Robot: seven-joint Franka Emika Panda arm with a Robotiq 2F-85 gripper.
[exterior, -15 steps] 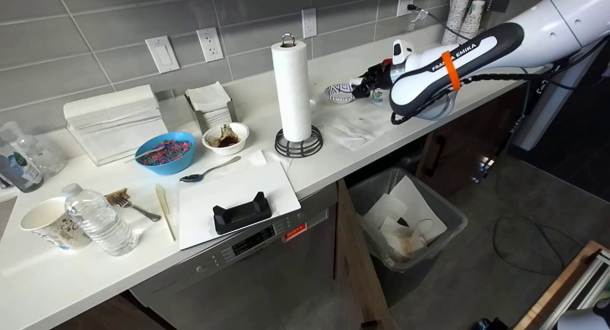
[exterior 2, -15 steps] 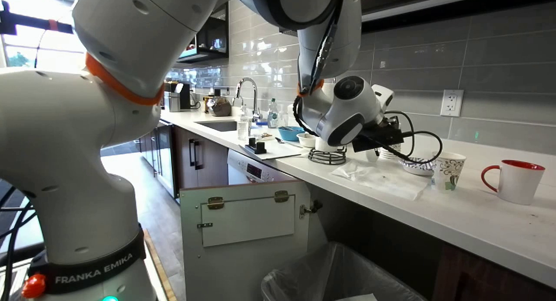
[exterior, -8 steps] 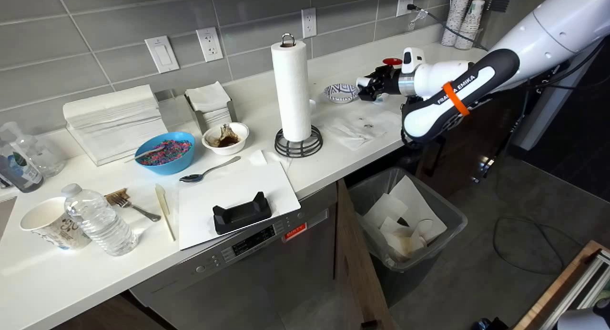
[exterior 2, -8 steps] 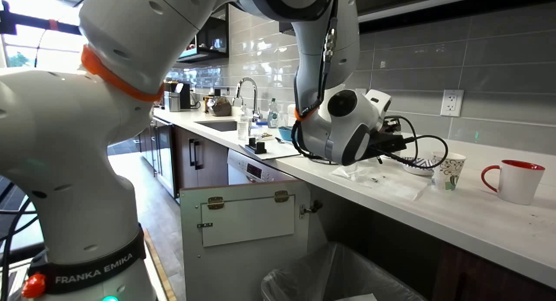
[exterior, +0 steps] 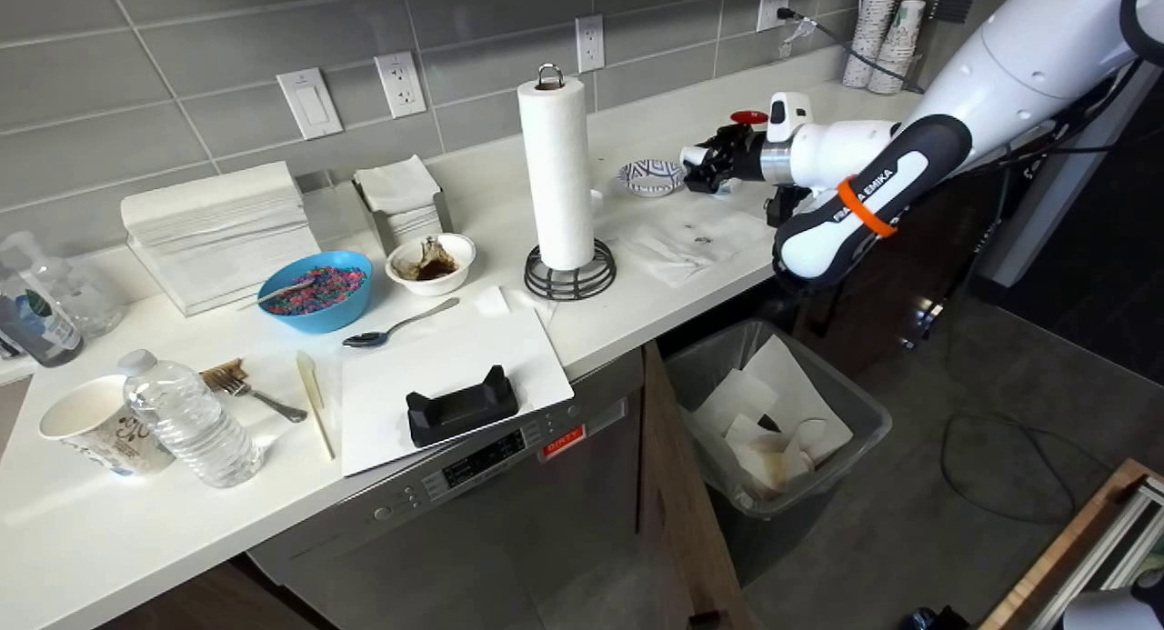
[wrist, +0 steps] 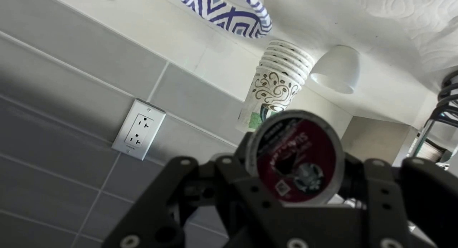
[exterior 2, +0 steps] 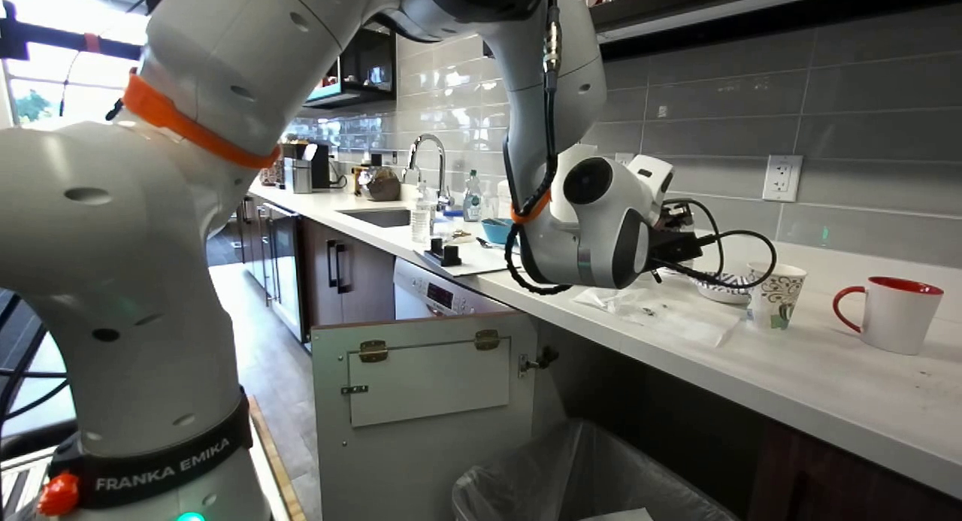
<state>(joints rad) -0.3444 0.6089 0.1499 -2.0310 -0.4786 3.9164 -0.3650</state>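
The white countertop [exterior: 627,316] was the largest thing I had in sight, crossing both exterior views. Next came the Franka arm [exterior 2: 173,228], filling the left and upper middle of an exterior view. The dishwasher [exterior: 509,503] sat at the lower middle of an exterior view, and right of it in that frame stood the trash bin [exterior: 855,394].

Near the middle of the same frame, the paper towel roll [exterior: 556,175] stood upright on its black wire holder [exterior: 570,295]. I had the Robotiq gripper [wrist: 296,165] to the right of the roll there, clear of it. In the wrist view, a stack of paper cups [wrist: 277,87] with a swirl print showed above and right of centre. A white mug [exterior 2: 898,318] with a red handle stood at the far right of an exterior view. The blue-and-white patterned bowl [wrist: 232,17] was at the top of the wrist view; from an exterior view the gripper appeared just beside it, though I could not tell whether they touched. A small white cup [wrist: 338,67] sat right of the stack.

Smallest was the single-serve coffee pod [wrist: 297,158], right of centre in the lower half of the wrist view, its dark red lid facing the camera. The jaws were drawn in to the pod's width, gripping it between them.
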